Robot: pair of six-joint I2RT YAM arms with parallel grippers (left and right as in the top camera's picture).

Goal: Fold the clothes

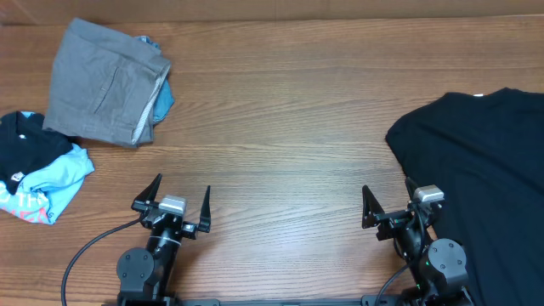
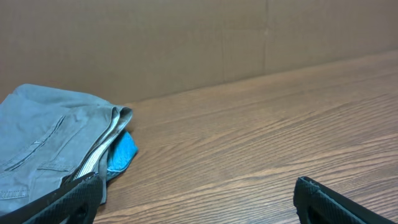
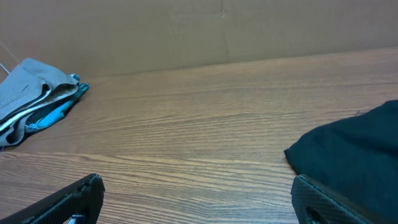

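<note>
The black T-shirt (image 1: pixel 489 170) lies spread at the right of the wooden table, running off the right edge, with a small white tag at its top. It also shows at the right of the right wrist view (image 3: pixel 354 155). My right gripper (image 1: pixel 389 197) is open and empty at the front, its right finger at the shirt's left edge (image 3: pixel 199 193). My left gripper (image 1: pixel 180 197) is open and empty at the front left, above bare wood (image 2: pixel 196 196).
Folded grey trousers (image 1: pixel 106 81) lie at the back left, with blue cloth under them; they also show in the left wrist view (image 2: pixel 50 143). A black and light-blue printed garment (image 1: pixel 38 174) lies at the left edge. A brown wall (image 2: pixel 186 43) backs the table.
</note>
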